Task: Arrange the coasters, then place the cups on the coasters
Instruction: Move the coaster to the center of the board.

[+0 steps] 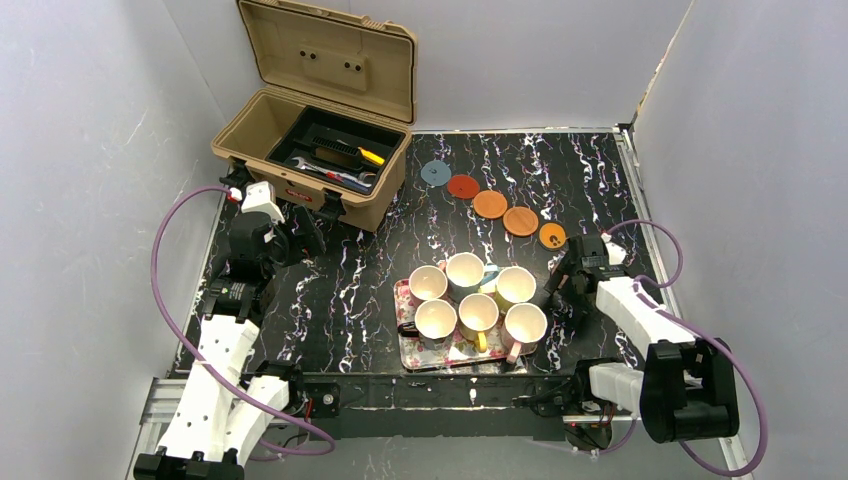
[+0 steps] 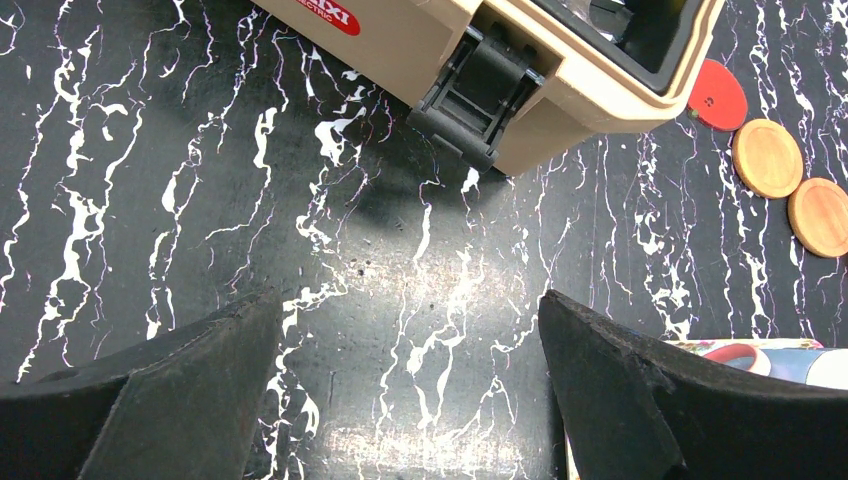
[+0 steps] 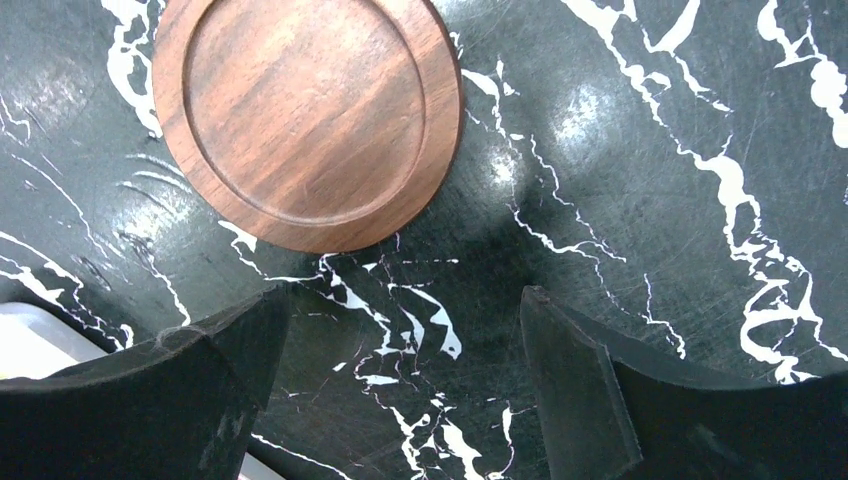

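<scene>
The right gripper (image 3: 400,320) hangs with jaws spread wide and nothing between them, just beside a dark wooden coaster (image 3: 308,120) without touching it. The left gripper (image 2: 410,320), equally wide and holding nothing, hovers over the marbled table (image 2: 200,200) near the open toolbox (image 1: 255,125), whose black insert holds hand tools. Five more coasters (image 1: 489,204) run diagonally toward the right edge, and six cups (image 1: 478,312) stand packed on the floral tray (image 1: 455,352) by the front edge.

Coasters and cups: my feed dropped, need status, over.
Left gripper, right gripper open, empty. Brown coaster just ahead of right gripper, not touched. Cups all on tray. Nothing blocking.
</scene>
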